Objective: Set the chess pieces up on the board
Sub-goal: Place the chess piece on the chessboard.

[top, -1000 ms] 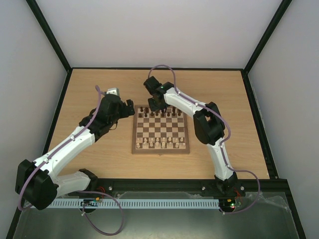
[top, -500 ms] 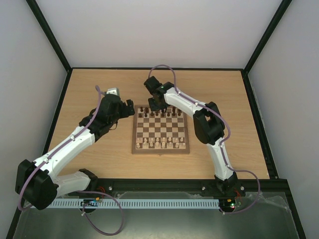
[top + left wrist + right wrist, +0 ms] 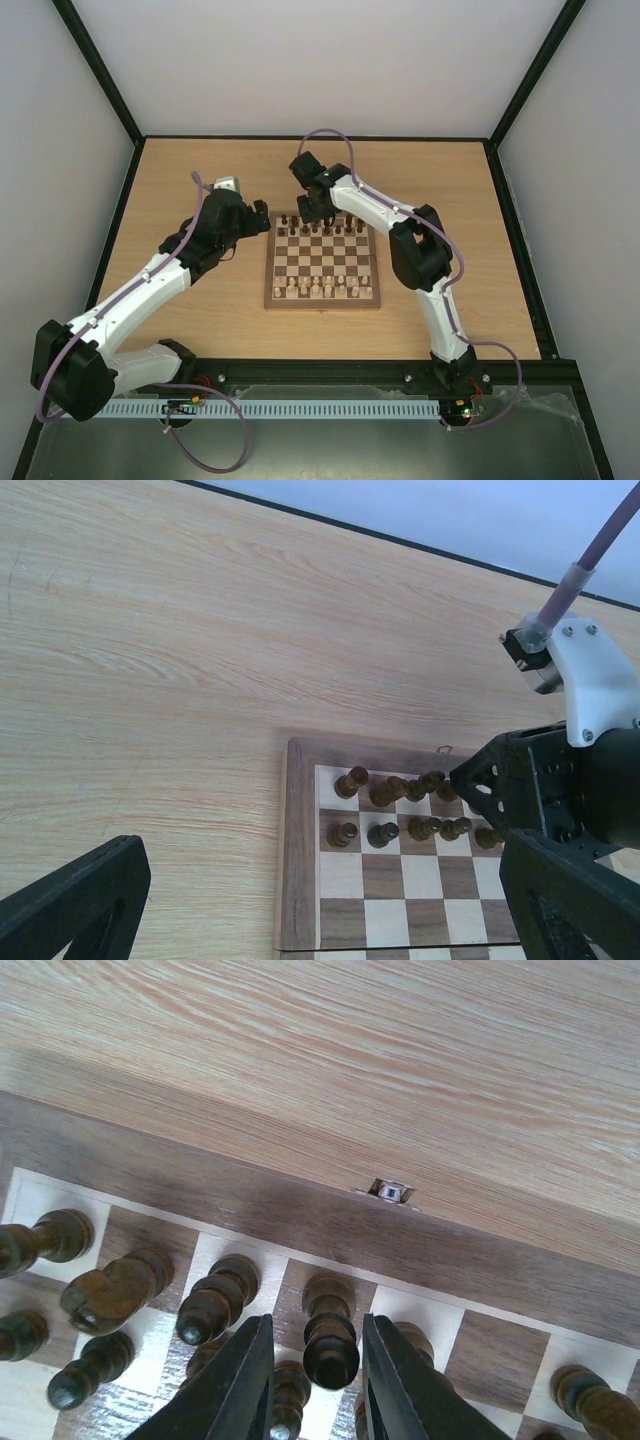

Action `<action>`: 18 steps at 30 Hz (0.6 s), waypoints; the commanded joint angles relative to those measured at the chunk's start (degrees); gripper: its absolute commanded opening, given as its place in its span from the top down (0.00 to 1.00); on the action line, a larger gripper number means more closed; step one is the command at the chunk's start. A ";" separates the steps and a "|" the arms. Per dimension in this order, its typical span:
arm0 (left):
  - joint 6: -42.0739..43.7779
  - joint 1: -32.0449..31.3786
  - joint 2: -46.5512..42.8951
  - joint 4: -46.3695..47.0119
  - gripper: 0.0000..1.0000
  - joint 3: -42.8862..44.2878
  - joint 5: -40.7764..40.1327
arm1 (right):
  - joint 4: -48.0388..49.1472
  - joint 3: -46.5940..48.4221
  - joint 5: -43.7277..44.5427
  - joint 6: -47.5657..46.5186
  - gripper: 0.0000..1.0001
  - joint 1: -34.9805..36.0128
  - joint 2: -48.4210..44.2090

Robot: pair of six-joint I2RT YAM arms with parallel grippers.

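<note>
The board (image 3: 322, 262) lies mid-table, its far two rows filled with dark chess pieces (image 3: 320, 229). My right gripper (image 3: 318, 215) points down over the middle of the back row. In the right wrist view its jaws (image 3: 315, 1327) straddle one upright dark piece (image 3: 330, 1345) on a dark back-row square, a thin gap showing on each side, so it is open. My left gripper (image 3: 262, 218) hovers wide open beside the board's far left corner, holding nothing. In the left wrist view the dark pieces (image 3: 400, 810) stand in two rows between its fingers (image 3: 80, 900).
Pale cream pieces (image 3: 318, 290) fill the board's near rows. A small metal latch (image 3: 390, 1191) sits on the board's far border (image 3: 200, 1160). Neighbouring dark pieces (image 3: 215, 1300) stand close to both right fingers. Bare wooden tabletop (image 3: 180, 180) surrounds the board.
My right gripper's jaws have parted from the dark piece they were shut on. Both arms have hardly moved.
</note>
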 commanded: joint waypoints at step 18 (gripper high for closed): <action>2.33 -0.15 3.35 1.48 0.01 2.73 4.77 | 1.91 -6.59 0.73 1.49 0.43 -12.53 -16.20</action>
